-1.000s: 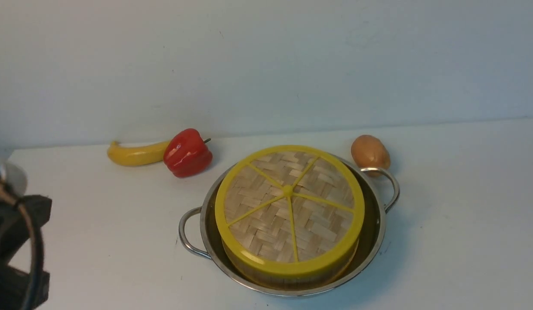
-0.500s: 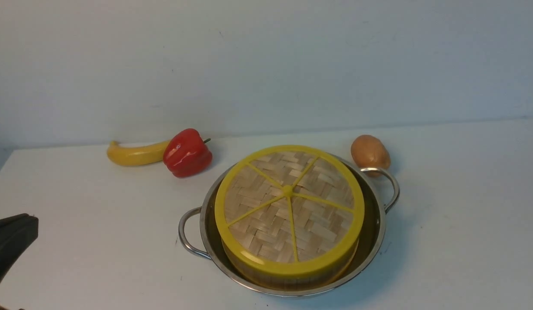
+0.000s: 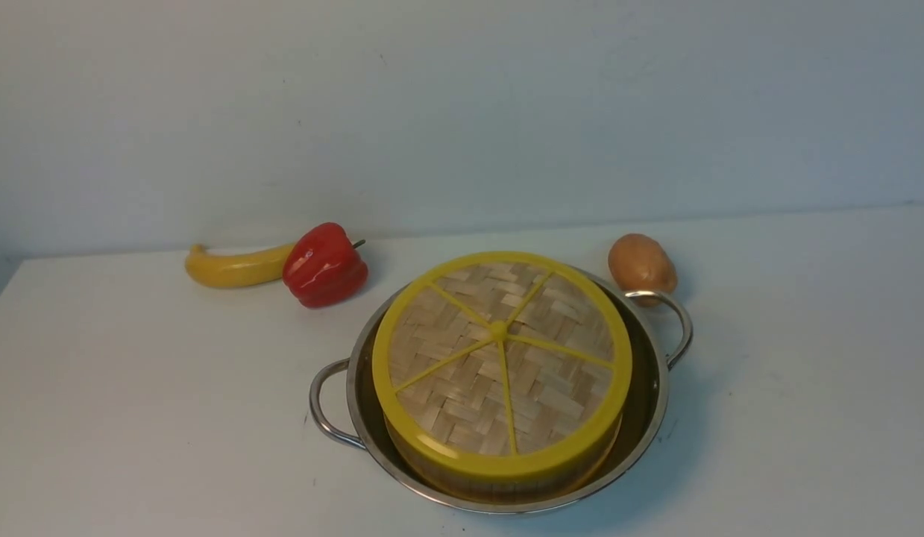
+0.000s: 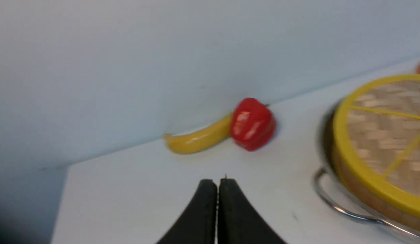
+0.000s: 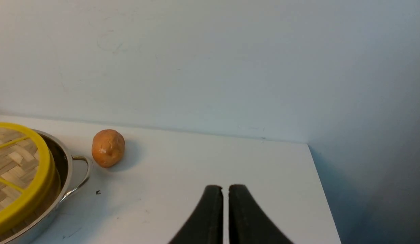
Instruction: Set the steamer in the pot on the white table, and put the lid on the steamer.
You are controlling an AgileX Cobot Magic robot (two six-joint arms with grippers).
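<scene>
The lid [image 3: 501,364] hides the steamer's [image 3: 506,481] contents — unseen.

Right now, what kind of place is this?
Probably a staged test bench, not a real kitchen: a bare white table against a blank wall, a lidded steamer in a pot, and a banana, pepper and potato lying loose.

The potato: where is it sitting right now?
In the front view the potato lies on the white table toward the robot's right, just behind the pot's right loop handle, near the back wall.
</scene>
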